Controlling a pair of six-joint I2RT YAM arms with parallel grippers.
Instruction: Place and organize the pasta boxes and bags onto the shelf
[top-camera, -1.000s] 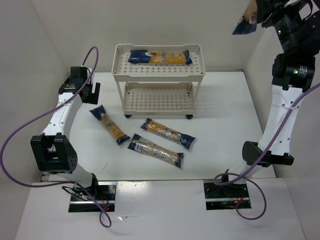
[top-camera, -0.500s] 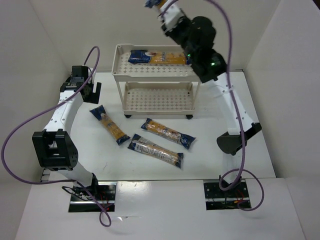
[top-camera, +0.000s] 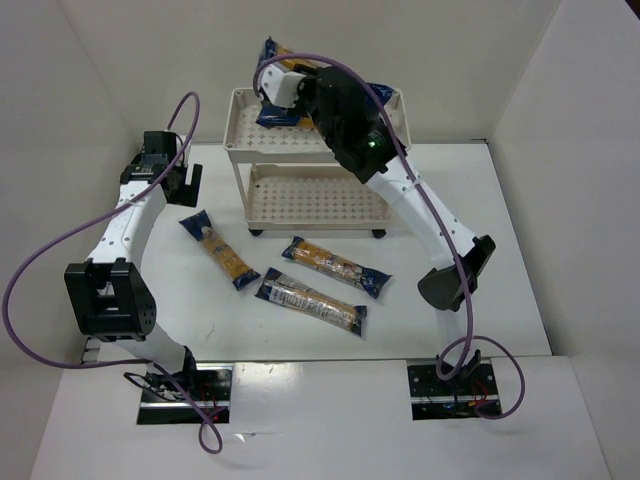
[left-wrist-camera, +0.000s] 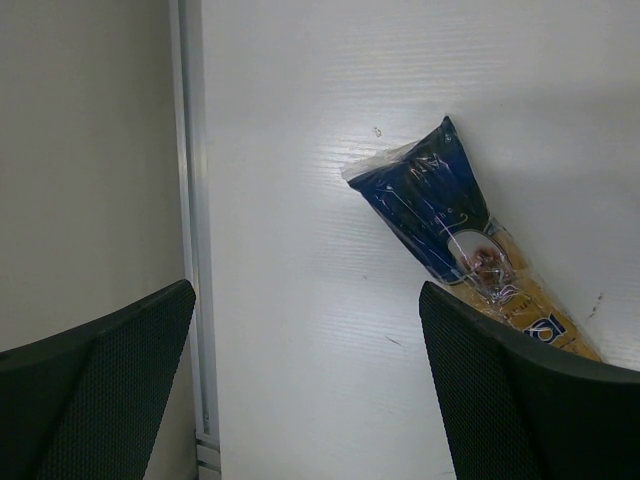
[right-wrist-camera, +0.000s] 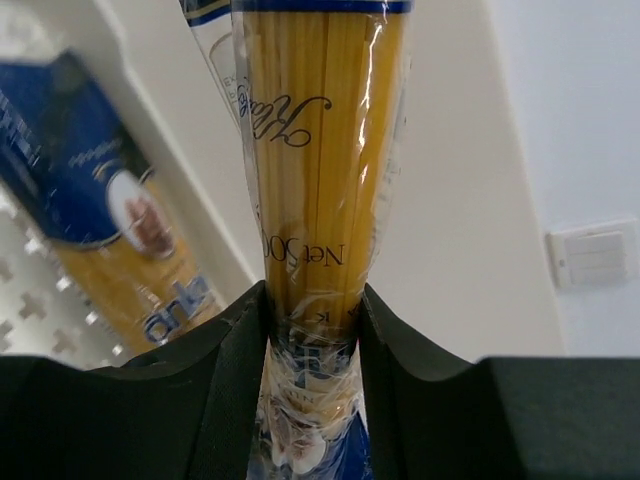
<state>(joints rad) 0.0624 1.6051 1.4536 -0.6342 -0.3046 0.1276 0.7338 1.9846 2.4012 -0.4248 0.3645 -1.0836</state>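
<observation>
- Right claw pinches the held packet above the shelf; the shelved packet already lies on top.
- Left claw gapes, empty.
- Three loose packets remain on the table before the shelf.

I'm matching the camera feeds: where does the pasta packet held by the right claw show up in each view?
Top external: the held packet sticks up at top centre from the right claw, above the shelf's back edge.
Left wrist: not in it.
Right wrist: the held packet runs up the centre, pinched between the fingers.
Shared landmark: the tray packet on the shelf's top tier, seen from top external and right wrist.
</observation>
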